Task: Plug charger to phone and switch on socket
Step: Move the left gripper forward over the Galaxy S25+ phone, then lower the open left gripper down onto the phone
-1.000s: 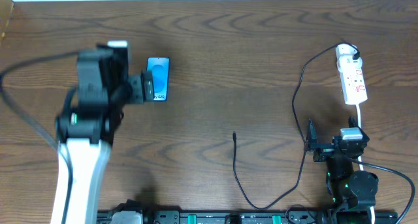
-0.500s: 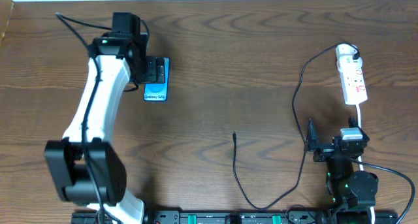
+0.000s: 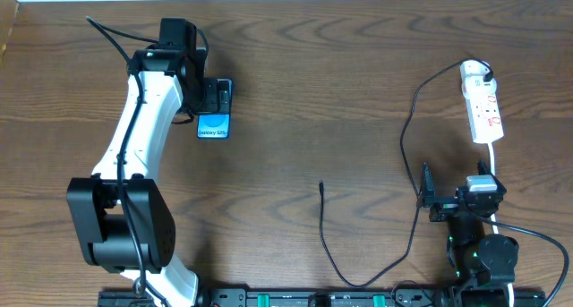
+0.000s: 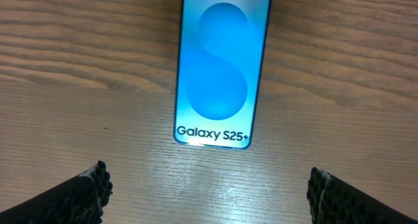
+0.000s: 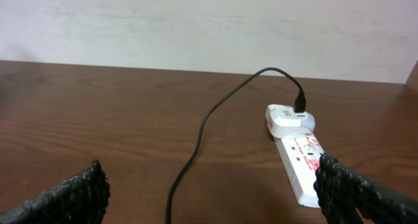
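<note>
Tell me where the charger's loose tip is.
Overhead view: the charger's tip lies near the centre, apart from the phone at upper left and the socket at upper right.

Wooden table (image 3: 358, 74); on it phone (image 3: 213, 126), charger (image 3: 322, 213), socket (image 3: 484, 110).

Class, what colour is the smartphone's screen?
Bright blue; the slim rectangular smartphone shows best in the left wrist view.

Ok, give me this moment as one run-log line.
left gripper: open, over phone | right gripper: open, facing socket | charger: tip loose on table, not in phone | phone: flat, screen lit
</note>
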Available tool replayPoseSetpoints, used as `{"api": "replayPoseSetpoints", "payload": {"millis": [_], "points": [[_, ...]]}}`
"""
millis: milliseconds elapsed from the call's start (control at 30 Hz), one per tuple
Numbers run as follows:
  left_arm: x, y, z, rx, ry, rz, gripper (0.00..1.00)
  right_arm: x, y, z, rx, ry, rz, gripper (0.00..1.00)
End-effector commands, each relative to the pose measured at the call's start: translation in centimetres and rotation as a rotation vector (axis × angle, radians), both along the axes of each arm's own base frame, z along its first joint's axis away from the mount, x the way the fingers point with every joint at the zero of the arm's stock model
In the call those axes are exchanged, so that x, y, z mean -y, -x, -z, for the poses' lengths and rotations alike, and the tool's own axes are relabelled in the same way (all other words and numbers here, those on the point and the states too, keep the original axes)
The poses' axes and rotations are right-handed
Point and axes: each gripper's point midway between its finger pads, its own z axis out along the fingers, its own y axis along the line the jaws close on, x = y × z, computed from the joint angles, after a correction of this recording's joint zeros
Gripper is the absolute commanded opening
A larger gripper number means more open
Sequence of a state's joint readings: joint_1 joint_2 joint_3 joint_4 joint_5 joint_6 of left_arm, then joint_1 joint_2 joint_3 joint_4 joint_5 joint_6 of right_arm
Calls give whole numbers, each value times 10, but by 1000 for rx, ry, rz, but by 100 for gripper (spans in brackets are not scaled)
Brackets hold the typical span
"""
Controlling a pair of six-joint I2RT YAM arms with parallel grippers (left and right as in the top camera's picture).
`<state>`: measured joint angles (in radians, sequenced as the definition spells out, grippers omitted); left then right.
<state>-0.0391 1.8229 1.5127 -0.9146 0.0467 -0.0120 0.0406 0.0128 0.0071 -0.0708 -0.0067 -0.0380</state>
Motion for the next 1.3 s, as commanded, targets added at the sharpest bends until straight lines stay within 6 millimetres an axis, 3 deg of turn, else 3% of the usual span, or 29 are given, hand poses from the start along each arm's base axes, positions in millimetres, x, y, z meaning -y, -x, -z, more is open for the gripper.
{"api": "replayPoseSetpoints", "payload": {"millis": [0, 200, 700, 1267], "points": [[6, -6, -6, 21, 44, 1, 98, 0, 0, 1, -2, 12, -1, 99], [11, -7, 0, 7, 40, 13, 98, 0, 0, 1, -2, 12, -1, 99], [4, -16, 66, -106, -14, 4, 98, 0, 0, 1, -2, 12, -1, 99], [-2, -49, 67, -129, -62, 15, 98, 0, 0, 1, -3, 12, -1, 99]]}}
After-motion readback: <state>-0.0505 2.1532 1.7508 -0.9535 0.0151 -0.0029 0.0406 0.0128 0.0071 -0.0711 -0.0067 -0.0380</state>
